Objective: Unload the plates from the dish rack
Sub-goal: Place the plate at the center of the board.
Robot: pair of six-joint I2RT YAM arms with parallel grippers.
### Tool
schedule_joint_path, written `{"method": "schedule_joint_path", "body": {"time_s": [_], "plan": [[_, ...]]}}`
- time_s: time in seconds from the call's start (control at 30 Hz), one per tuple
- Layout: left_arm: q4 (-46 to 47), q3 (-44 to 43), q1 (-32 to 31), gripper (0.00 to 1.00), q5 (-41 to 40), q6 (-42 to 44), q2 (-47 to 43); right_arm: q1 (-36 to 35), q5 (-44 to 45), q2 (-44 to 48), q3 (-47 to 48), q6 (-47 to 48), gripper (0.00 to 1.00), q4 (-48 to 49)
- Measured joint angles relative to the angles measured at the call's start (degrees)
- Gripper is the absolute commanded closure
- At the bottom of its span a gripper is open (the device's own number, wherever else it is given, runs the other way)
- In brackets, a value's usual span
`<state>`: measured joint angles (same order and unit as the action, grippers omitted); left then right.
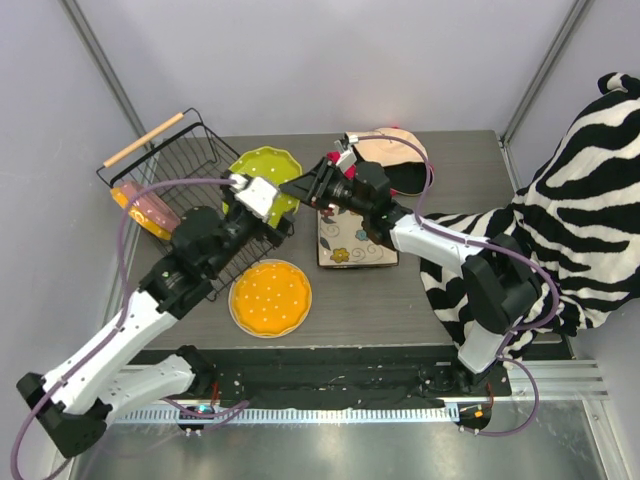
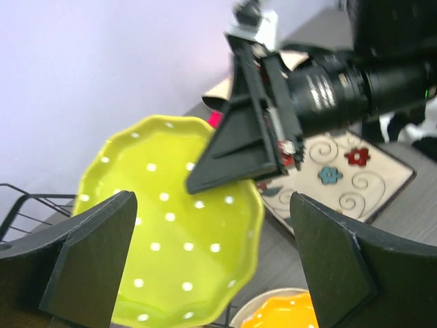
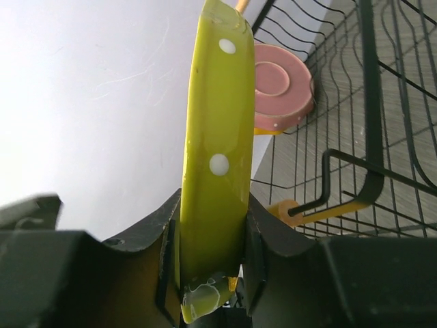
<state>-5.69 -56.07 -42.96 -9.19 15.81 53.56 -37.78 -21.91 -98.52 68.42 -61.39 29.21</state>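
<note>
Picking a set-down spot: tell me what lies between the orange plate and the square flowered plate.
Only bare table, as the top external view shows; the orange plate and square flowered plate lie apart.

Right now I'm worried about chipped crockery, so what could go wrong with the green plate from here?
1. The right pincer grips the green plate only at its rim, so it could slip or pivot.
2. The open left pincer sits close to the plate and the right pincer, and the arms could bump.
3. The dish rack is right beside the plate, and a swing might knock its wire.
</note>
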Motion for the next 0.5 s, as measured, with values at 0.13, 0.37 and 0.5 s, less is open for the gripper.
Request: {"method": "schedule_joint_path", "body": {"time_s": [0.13,0.37,0.5], "plan": [[-1.9,-2.7,9.6,0.0,3.8,-5.7,-4.0,0.0,-1.6,-0.4,-1.1,-0.5,0.99,5.5],[-2.6,-3.3,29.9,0.0,9.0,-18.7,-4.9,0.0,-5.3,-1.0,-1.7,-1.0,0.99,9.4],[-2.8,-4.1,37.5,0.0,13.0,-26.4,-1.4,0.0,-6.3,-1.0,-2.0,-0.9,0.99,9.9]]}}
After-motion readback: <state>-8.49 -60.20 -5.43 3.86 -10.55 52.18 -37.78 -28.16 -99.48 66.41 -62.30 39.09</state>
